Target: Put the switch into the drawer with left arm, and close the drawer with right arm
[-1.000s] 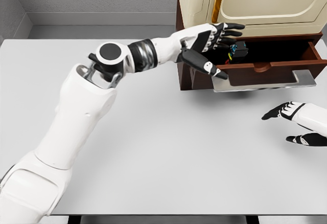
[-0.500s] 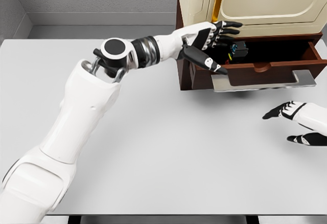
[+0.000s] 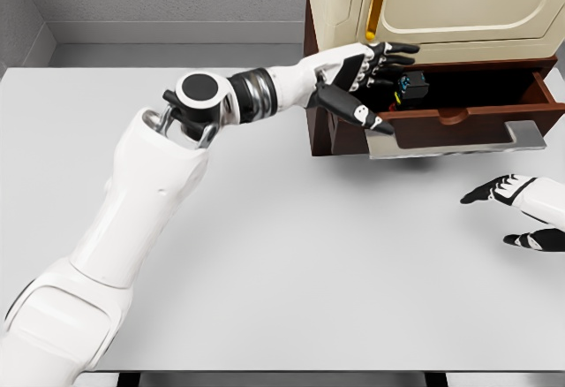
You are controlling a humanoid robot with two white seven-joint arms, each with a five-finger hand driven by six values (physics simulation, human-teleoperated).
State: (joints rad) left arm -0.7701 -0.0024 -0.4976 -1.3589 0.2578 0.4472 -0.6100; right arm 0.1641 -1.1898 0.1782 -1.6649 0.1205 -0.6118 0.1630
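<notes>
Resting inside the open dark-brown wooden drawer (image 3: 459,115), toward its left end, the small black switch with blue and red details (image 3: 410,85) lies released. The white-and-black left hand (image 3: 364,73) hovers beside it, fingers spread, empty. The right hand (image 3: 521,215), fingers loosely open, waits above the white table's (image 3: 291,254) right edge. Placement looks done; closing calls for clearing the left arm and pushing the grey metal handle (image 3: 459,142).

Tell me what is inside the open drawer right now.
The drawer holds the switch, a black block with blue and red details, at its left end. The left robot hand, open, covers the near-left corner. The rest looks dark; its back is hidden under the cabinet.
</notes>
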